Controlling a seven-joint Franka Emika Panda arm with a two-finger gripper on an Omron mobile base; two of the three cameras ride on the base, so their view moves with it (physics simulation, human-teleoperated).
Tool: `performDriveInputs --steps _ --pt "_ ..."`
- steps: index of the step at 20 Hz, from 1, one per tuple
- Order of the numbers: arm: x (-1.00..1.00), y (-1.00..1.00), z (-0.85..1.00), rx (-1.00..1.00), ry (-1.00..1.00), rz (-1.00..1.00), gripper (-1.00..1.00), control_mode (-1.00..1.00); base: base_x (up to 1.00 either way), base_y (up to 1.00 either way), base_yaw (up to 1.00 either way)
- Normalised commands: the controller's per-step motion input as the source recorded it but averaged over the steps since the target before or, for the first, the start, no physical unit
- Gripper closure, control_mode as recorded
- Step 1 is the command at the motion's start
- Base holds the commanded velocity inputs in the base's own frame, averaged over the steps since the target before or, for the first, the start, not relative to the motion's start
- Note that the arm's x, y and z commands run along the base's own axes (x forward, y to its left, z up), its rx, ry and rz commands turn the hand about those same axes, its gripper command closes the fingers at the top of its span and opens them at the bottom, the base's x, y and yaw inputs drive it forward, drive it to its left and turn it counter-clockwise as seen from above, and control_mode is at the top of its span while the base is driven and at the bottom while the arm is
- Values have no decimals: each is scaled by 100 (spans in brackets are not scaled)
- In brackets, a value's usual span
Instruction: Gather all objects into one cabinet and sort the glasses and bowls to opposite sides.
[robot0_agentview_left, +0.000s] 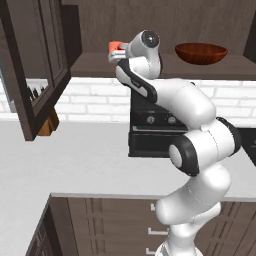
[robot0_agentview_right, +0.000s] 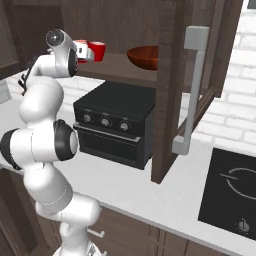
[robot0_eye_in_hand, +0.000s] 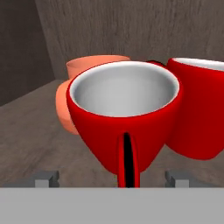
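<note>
- While the arm reaches up into the cabinet (robot0_agentview_left: 45, 65), the step in hand looks like the setting of a cup at the left end of the shelf (robot0_agentview_left: 95, 65), with the sorting nearly done
- gripper (robot0_eye_in_hand: 113, 178) sits low and close in front of the near red cup (robot0_eye_in_hand: 124, 113); its two tips stand apart on either side of the cup's base, not pressing it, so I read the claw as released rather than grasping; a thin handle on the cup faces the hand
- second red cup (robot0_eye_in_hand: 197, 109) touches or nearly touches the near one on its right; which, I cannot tell
- salmon cup (robot0_eye_in_hand: 83, 70) stands just behind and to the left, close to the cabinet's left wall and partly hidden
- bowl (robot0_agentview_left: 201, 52) rests well apart, toward the right end of the same shelf, near the front edge; so cups and bowl already hold opposite sides
- door (robot0_agentview_right: 192, 90) hangs wide open
- next move, as I judge it: draw the hand straight back and out of the cabinet without nudging the near cup, since the three stand tightly bunched and a sideways swing could knock them together
</note>
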Motion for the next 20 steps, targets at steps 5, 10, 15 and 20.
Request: performDriveInputs --steps 5,10,15,20 --pt "-37 0 1 0 0 0 -100 -100 0 0 0" --pt "-100 0 18 3 0 -5 -100 -100 0 0 0" --pt "-100 0 -1 3 0 -6 -100 -100 0 0 0" --pt "-100 0 -35 2 0 -7 -100 -100 0 0 0"
